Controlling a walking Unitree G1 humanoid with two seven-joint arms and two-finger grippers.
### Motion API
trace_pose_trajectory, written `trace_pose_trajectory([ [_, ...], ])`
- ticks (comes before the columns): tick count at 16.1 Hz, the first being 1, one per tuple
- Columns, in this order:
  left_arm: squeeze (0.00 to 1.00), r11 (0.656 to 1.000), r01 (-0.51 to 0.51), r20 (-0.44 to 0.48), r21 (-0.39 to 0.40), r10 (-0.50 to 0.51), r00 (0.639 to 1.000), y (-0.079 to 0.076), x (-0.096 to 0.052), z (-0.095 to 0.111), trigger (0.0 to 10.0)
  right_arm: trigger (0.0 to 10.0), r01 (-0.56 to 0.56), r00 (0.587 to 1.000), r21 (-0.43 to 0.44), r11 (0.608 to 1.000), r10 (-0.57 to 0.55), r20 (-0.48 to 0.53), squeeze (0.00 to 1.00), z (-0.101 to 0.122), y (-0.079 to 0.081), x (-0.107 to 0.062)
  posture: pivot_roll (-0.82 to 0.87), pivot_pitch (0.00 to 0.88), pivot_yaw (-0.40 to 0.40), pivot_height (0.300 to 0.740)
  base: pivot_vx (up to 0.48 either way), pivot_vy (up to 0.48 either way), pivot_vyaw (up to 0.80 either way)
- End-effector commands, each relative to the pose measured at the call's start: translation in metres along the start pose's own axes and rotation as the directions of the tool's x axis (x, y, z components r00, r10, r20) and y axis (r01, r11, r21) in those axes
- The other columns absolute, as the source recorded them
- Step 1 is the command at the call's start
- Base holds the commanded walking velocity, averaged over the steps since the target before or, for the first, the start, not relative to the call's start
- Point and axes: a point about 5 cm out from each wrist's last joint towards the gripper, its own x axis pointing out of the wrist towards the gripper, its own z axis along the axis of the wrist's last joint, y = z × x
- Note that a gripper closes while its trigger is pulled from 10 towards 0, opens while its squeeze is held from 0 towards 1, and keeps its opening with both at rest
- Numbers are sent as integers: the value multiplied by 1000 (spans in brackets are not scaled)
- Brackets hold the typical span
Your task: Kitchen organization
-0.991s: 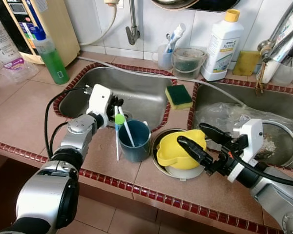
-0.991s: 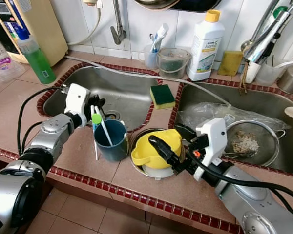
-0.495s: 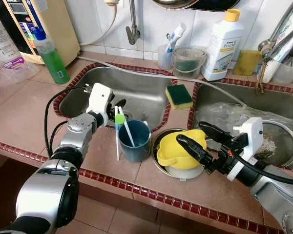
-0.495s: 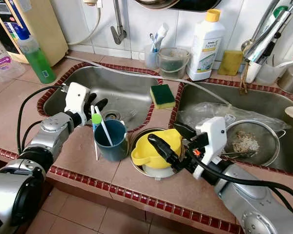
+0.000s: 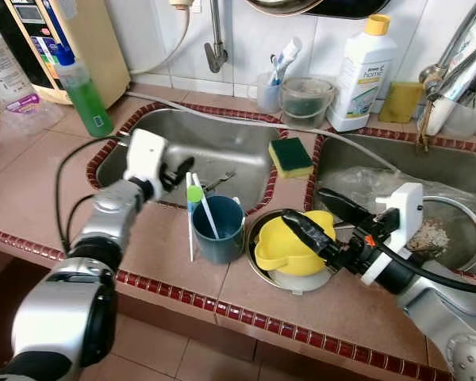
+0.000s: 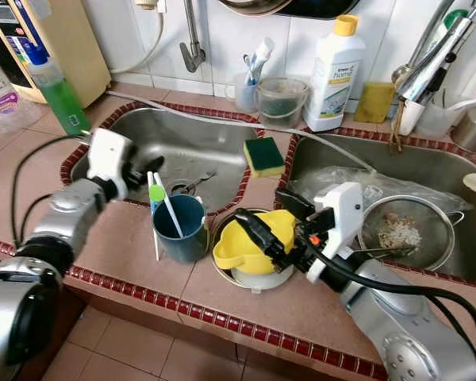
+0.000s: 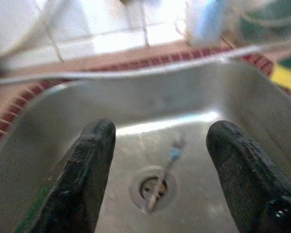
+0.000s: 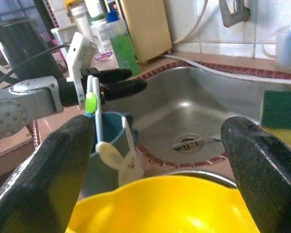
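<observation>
Right wrist view: right fingers [image 8: 262, 165] spread around a yellow jug [image 8: 160, 206].

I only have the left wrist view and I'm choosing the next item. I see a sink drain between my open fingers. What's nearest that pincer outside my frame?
Observer: A blue cup holding utensils stands on the counter, just to the right of the left pincer.
Operator: Where is the other arm?
Observer: The right pincer is open over a yellow jug, right of the cup.
Operator: Anything else loose nearby?
Observer: A green sponge lies on the right rim of the sink.
</observation>
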Motion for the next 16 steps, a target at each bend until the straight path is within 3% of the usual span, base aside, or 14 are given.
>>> trace_pose_trajectory([
  [1,0,1000,-16,48,11,16,999,10,-5,7,10000,10000,-19,1000,-15,1000,19,22,0,2,1,5,-227,90,92,740,0,0,0],
  [7,0,999,-40,138,34,35,990,18,-18,16,10000,10000,-36,996,-15,999,37,80,0,0,-2,19,-188,62,86,740,0,0,0],
  [12,0,995,-25,133,101,12,991,21,-41,13,10000,10000,-59,992,-25,998,62,108,0,-4,-3,32,-161,37,76,740,0,0,0],
  [16,0,995,45,127,90,-56,990,16,-65,15,10000,10000,-69,988,-28,997,72,138,0,-5,-8,39,-139,21,63,740,0,0,0],
])
